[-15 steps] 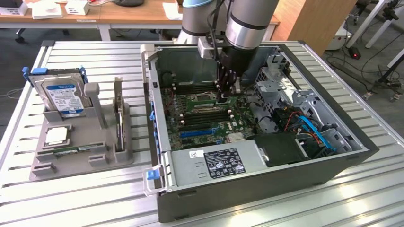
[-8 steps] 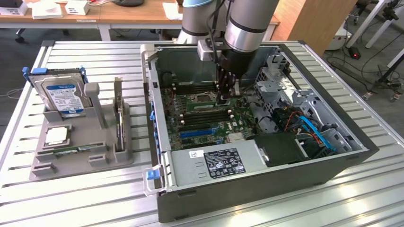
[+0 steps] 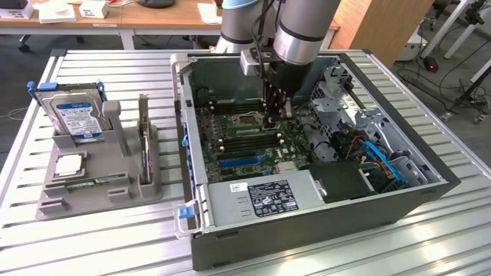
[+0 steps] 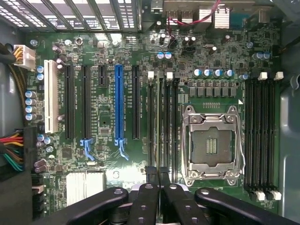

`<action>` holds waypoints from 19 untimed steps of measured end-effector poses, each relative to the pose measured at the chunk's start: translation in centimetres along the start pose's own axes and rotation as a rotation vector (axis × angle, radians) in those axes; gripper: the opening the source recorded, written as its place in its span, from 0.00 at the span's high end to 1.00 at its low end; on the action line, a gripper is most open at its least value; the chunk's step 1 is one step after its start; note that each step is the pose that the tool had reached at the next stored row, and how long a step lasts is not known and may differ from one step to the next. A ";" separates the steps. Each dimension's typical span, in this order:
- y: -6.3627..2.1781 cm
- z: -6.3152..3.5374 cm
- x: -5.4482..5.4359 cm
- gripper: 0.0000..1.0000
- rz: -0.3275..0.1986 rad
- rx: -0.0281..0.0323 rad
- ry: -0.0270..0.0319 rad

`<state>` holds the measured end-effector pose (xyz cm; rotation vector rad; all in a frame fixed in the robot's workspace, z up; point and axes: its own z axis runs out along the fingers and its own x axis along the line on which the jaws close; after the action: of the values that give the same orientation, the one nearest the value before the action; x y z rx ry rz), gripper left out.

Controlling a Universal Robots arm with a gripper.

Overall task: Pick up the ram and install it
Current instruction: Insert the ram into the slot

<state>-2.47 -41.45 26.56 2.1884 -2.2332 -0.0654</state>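
One gripper (image 3: 273, 119), fingertips clenched together, stands inside the open PC case (image 3: 307, 241), over the memory slots (image 4: 163, 117) beside the empty CPU socket (image 4: 212, 146). The ram (image 4: 158, 157) appears to sit edge-on at the fingertips, in line with a slot; whether it is pinched or only pressed is unclear. From outside it shows as a green circuit board, its face in view. Judgement: seating wants the stick square to the slot, white end latches (image 4: 150, 74) open, pressure straight and even.
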 end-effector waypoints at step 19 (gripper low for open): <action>-0.05 1.12 0.1 0.89 0.000 0.0000 0.0000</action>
<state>-2.47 -41.52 25.44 2.1884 -2.2332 -0.0654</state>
